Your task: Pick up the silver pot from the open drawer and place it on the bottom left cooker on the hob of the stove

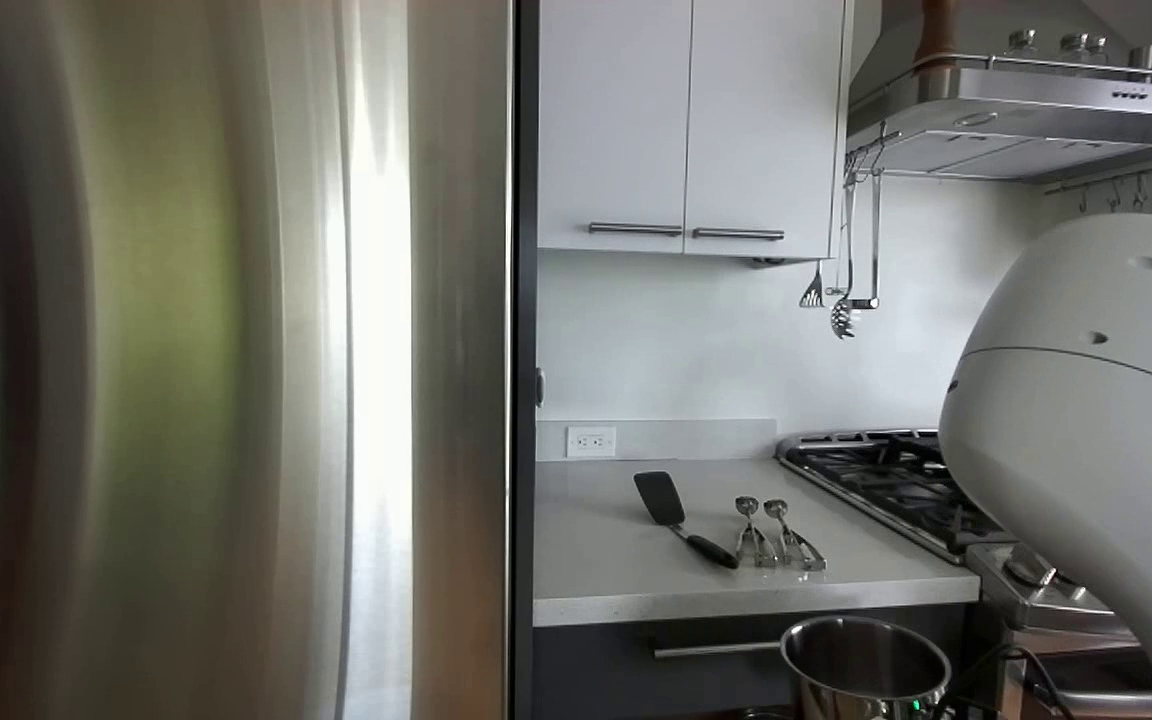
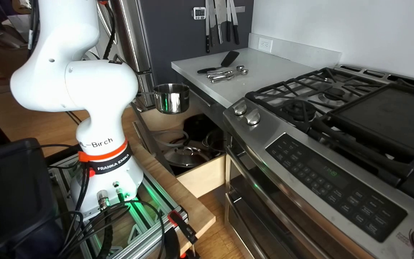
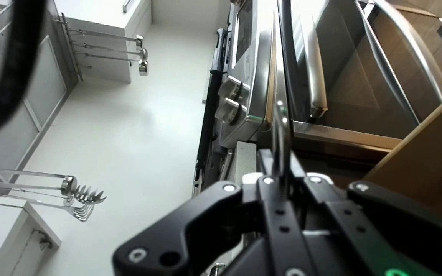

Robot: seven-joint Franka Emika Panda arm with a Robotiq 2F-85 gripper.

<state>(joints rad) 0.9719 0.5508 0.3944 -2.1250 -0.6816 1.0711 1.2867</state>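
Height first, imo: silver pot [image 2: 172,100] hangs above the open drawer [image 2: 207,175], clear of it, & its rim looks to me lower than the hob [image 1: 871,510]. So lift straight up w/ margin for the base, then swing across, giving the range knobs [image 2: 252,117] a wide berth; come down vert. & set it flat over the front-left burner [image 2: 298,109] before letting go. Gripper [image 3: 281,165] is clamped narrow on the pot's handle [image 3: 285,142], nothing else in it afaict. Thin hold, all on one side, so the body could roll or sag: go slow, esp. on stops, & keep the rim level.

Orientation: mouth faces up, pot approx. upright; maybe a slight lean, can't say for sure. Body's round, so the handle sets the long axis: it runs near horiz., out from the body, away from the countertop [image 2: 264,68] & toward the arm [image 2: 101,84]. No flip needed, I'd guess, but pref. land it w/ the handle out past the hob's front edge, not back across it.
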